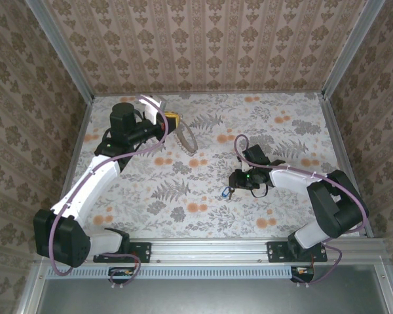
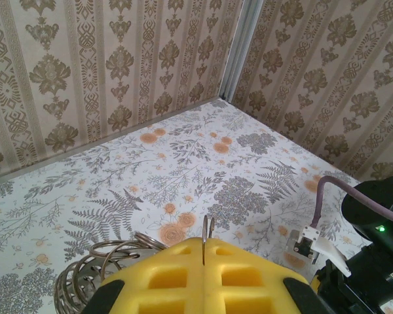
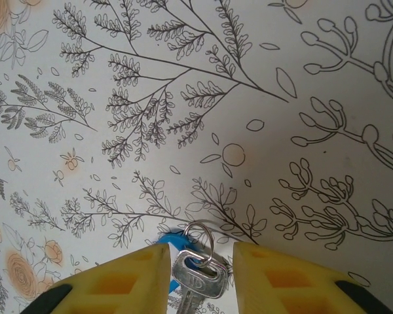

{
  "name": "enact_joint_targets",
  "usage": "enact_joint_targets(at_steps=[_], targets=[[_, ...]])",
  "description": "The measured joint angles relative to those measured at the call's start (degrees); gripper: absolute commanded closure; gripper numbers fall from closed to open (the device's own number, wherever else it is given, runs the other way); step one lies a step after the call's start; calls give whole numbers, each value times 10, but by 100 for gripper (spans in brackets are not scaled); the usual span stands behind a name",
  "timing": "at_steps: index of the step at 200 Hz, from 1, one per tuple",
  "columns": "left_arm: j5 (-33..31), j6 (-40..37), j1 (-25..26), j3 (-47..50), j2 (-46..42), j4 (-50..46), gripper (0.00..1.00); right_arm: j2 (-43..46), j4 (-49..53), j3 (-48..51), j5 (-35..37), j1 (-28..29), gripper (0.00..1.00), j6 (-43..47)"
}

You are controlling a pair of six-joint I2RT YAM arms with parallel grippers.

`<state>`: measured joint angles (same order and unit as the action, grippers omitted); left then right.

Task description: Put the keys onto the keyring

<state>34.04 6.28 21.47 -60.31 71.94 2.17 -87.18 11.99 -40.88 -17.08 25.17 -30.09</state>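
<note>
Floral-papered table (image 1: 281, 131): carries the keys.
Left gripper (image 2: 205, 243): far left, jaws clenched on the thin metal keyring (image 2: 208, 226) with a string of metal rings.
Right gripper (image 3: 201, 250): jaws parted, straddling the keys.
Small silver keys with a blue tag (image 3: 198, 280): on the table, well apart from the keyring.
Threading not yet done.

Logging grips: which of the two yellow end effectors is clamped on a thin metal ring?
The left end effector: it is shut on the thin metal ring. The right end effector stands open around a silver metal key.
</note>
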Motion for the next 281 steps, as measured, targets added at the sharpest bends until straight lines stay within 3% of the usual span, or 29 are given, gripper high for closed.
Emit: enact_joint_targets(at_steps=[92,186,281], targets=[[-3,0,0,0,0,0,100,-26,-1,-7,-13,0,70,-2],[-5,-1,0,0,0,0,100,-30,-1,-13,-27,2,87,-3],[-9,-1,0,0,0,0,100,-37,-1,-15,-29,3,89,-3]])
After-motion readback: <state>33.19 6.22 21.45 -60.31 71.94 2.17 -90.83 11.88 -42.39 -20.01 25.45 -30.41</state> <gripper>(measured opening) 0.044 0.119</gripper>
